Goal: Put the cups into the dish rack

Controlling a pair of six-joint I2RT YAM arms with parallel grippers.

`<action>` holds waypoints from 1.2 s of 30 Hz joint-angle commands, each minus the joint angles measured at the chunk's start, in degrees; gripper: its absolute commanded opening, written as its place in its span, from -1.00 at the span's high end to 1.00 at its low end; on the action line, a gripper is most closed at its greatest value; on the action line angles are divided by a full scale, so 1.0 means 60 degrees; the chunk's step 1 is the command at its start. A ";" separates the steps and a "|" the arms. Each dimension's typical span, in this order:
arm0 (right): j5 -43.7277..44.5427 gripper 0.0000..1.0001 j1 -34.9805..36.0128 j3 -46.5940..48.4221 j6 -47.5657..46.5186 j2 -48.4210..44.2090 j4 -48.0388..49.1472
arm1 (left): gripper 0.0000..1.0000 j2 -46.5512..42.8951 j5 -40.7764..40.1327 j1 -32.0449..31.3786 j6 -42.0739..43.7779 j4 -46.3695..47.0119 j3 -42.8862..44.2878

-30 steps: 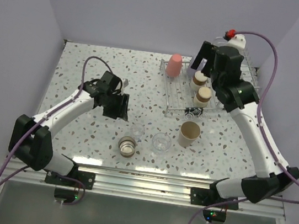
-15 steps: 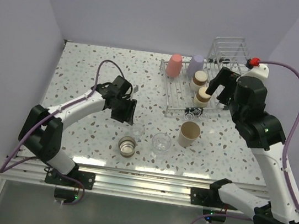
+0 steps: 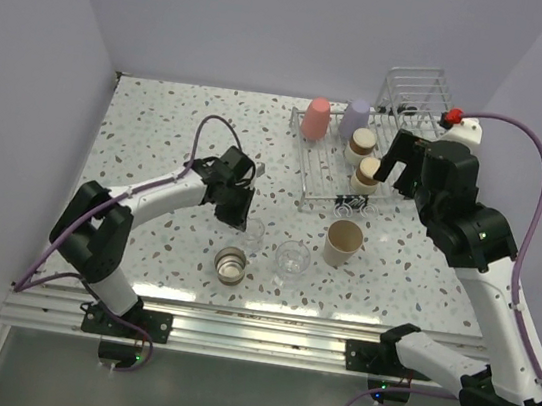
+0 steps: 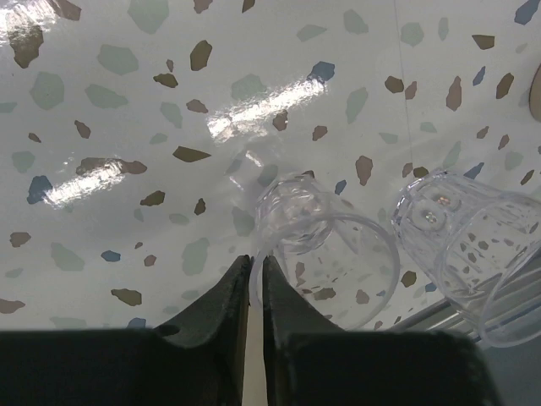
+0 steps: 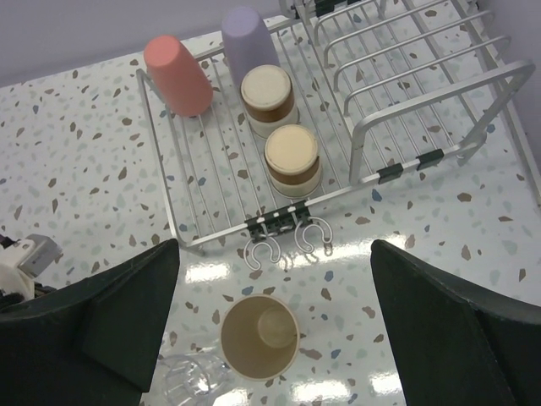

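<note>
My left gripper [image 3: 241,214] is shut on the left rim of a clear cup [image 4: 325,245], which stands on the table [image 3: 249,234]. A second clear cup [image 4: 469,245] stands just right of it [image 3: 291,257]. My right gripper [image 3: 402,171] is open wide and empty, above the near edge of the dish rack [image 3: 320,175]. The taller beige cup [image 5: 259,337] stands upright below it. In the rack are a coral cup [image 5: 177,74], a lavender cup [image 5: 247,38] and two brown cups [image 5: 268,97] [image 5: 292,156], all upside down. A third brown cup [image 3: 231,264] stands on the table.
The rack's taller cage part [image 3: 415,90] stands at the far right by the wall. Two wire hooks [image 5: 287,241] hang off the rack's near edge. Purple walls close in the table on three sides.
My left gripper has moved right and nearer, reaching the clear cup and closing on its rim. My right arm has pulled back from over the rack toward the beige cup.
</note>
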 commanded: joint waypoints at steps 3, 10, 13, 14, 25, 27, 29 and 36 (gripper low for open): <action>0.0233 -0.97 0.0026 0.0336 -0.0303 -0.0106 -0.0034 | 1.00 0.0245 -0.0359 -0.0072 0.0094 0.0210 0.0536; -0.1850 -0.97 0.0040 0.0863 -0.0405 0.0275 0.0492 | 1.00 0.0245 -0.0815 0.0175 0.0577 -0.0728 0.2789; -0.4434 -0.97 0.0040 0.1753 -0.0100 0.1092 0.1182 | 1.00 0.0114 0.0326 0.0849 0.0344 -0.0671 0.4152; -0.4760 -0.97 0.0040 0.2018 0.0091 0.1357 0.1212 | 1.00 0.0041 0.0721 0.1054 0.0184 -0.0351 0.4692; -0.9390 -0.97 -0.0003 0.1937 0.4758 0.2795 0.6622 | 1.00 -0.1703 0.6247 0.3239 -0.7505 0.9594 0.2852; -0.9479 -0.97 -0.0004 0.1787 0.5261 0.2984 0.7186 | 1.00 -0.1761 0.6218 0.3253 -0.8222 1.0417 0.2764; -0.9523 -0.97 -0.0003 0.1626 0.5848 0.3131 0.7641 | 1.00 -0.1863 0.6145 0.3239 -0.8605 1.1059 0.2618; -0.9304 -0.96 -0.0003 0.1142 0.7180 0.3322 0.9121 | 1.00 -0.2274 0.5925 0.3239 -0.9470 1.2088 0.2105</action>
